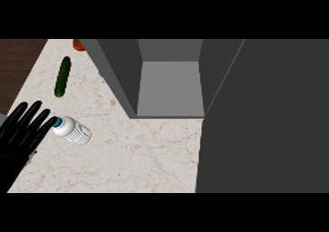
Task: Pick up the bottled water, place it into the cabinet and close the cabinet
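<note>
Head view: a pale marble-patterned counter [127, 158] fills the middle of the view, with a dark brown wooden floor [13, 68] showing beyond its left edge. On the counter's far right part stands a grey box-shaped cabinet [168, 86]; its interior is open to view, with light grey back and floor panels and darker side walls. Its wide dark grey door [267, 118] is swung open and covers the whole right side of the counter from the far edge to the near edge.

The small clear plastic bottled water with a ribbed white body and a blue-green cap [71, 130] stands upright near the counter's left edge, about midway between the far and near edges. Its cap end points up, and its base rests on the counter. It lies outside the cabinet, well apart from the cabinet's opening.

The left hand [19, 133], black, comes in from the lower left over the counter's left edge. Its fingers are straight and spread, pointing toward the far edge; the fingertips [46, 120] are just beside the bottle's cap. Whether they touch it cannot be told, and nothing is held.

A long dark green cucumber [62, 77] lies near the far left corner, along the left edge. A small red-orange item [78, 44], partly hidden by the cabinet, sits at the far edge.
</note>
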Controlling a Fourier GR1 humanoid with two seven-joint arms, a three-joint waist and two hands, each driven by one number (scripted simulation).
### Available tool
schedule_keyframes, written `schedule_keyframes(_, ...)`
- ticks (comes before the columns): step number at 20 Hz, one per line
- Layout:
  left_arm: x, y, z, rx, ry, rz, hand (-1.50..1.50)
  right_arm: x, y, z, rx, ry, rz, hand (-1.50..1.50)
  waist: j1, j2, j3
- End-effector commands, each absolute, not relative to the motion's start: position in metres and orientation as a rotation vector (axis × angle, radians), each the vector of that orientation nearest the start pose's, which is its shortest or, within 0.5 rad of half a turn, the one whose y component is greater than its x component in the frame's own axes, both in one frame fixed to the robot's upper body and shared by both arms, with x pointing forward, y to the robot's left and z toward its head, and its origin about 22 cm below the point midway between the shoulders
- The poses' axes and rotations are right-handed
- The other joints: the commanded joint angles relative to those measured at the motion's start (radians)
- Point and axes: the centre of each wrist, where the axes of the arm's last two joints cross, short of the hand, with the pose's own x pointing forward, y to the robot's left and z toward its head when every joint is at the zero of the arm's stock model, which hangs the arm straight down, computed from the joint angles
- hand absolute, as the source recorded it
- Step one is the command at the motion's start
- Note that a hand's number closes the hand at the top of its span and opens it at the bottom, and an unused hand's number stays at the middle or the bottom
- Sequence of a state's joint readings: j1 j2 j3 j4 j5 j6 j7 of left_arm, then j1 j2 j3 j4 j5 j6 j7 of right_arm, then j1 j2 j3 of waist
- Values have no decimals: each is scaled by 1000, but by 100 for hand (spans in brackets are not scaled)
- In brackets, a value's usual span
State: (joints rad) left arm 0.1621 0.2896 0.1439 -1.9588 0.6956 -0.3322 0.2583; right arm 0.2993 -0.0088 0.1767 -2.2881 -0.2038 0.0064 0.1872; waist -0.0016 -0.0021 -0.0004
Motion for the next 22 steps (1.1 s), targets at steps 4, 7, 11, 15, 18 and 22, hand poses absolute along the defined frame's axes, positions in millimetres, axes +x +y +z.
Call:
schedule_keyframes(4,180,360,69,-466,-1592,-34,-150,125,-215,104,299,-1780,-108,-150,0,0,0)
schedule_keyframes(7,178,353,82,-496,-1582,-38,-150,131,-228,111,291,-1806,-111,-150,1,1,0)
schedule_keyframes(11,186,362,71,-432,-1603,-48,-150,115,-226,99,286,-1795,-100,-150,-4,1,0)
schedule_keyframes(15,154,380,69,-455,-1614,-60,-150,110,-211,92,279,-1815,-85,-150,1,0,0)
schedule_keyframes(18,176,378,59,-449,-1627,-13,-150,108,-214,95,296,-1801,-76,-150,-3,1,0)
schedule_keyframes(22,164,382,63,-418,-1632,-1,-150,110,-220,87,290,-1797,-82,-150,-1,1,0)
